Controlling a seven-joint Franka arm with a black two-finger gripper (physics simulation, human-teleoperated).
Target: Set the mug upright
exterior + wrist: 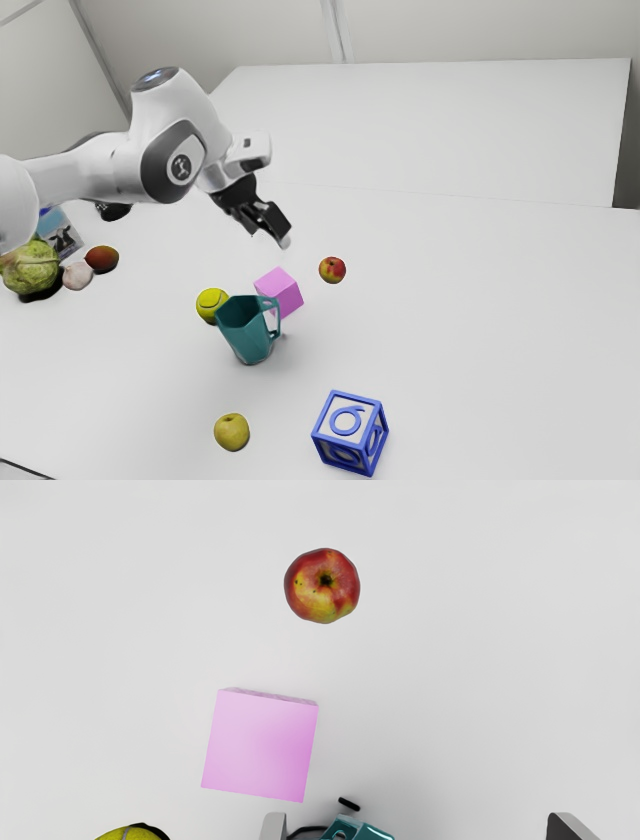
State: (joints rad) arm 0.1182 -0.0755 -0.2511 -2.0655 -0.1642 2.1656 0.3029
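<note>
Mug (245, 335) looks mouth-up, likely stiff, light and slick; I'd take the handle (278, 319). That gripper (421, 826) hangs spread wide, grasping nothing.

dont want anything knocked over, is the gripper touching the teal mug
Apart. The exterior view shows it: a strip of bare table and the pink cube appear between the gripper and the mug.

Free room runs along the far edge of the bench (520, 320), beyond the red apple (332, 270), and between that apple and the blue-framed block (350, 432). The pink cube (280, 289) and tennis ball (209, 304) obstruct the far side of the mug (248, 332).
</note>
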